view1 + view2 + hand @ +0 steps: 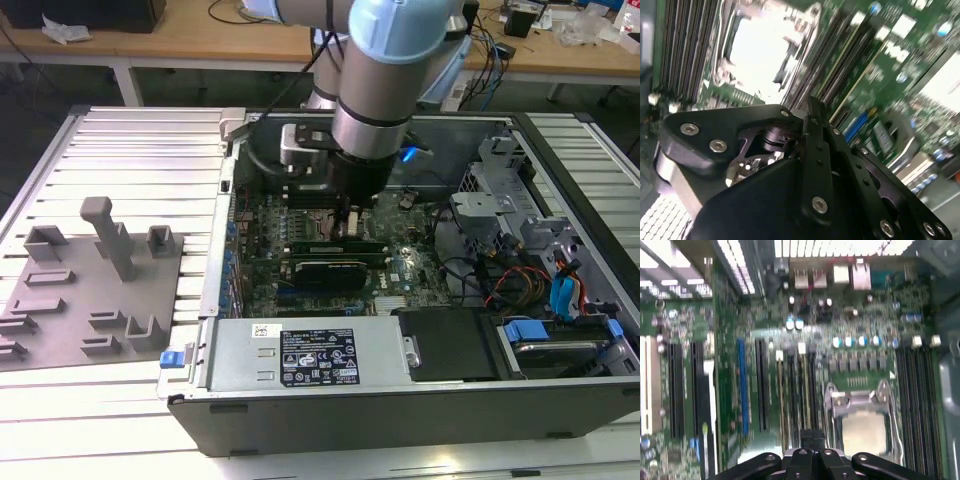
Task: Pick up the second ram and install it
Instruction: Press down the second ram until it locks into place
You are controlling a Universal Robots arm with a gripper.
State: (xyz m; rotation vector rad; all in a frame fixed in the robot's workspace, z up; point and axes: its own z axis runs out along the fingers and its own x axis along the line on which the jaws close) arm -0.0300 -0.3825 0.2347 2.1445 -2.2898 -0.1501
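End effector [347, 222] low inside open computer case [400, 400], over motherboard [400, 268] memory slots beside processor socket [862, 427]; fingers closed together, grip contents unclear

Open computer case [300, 415] beside what looks like a grey fixture tray [60, 330].
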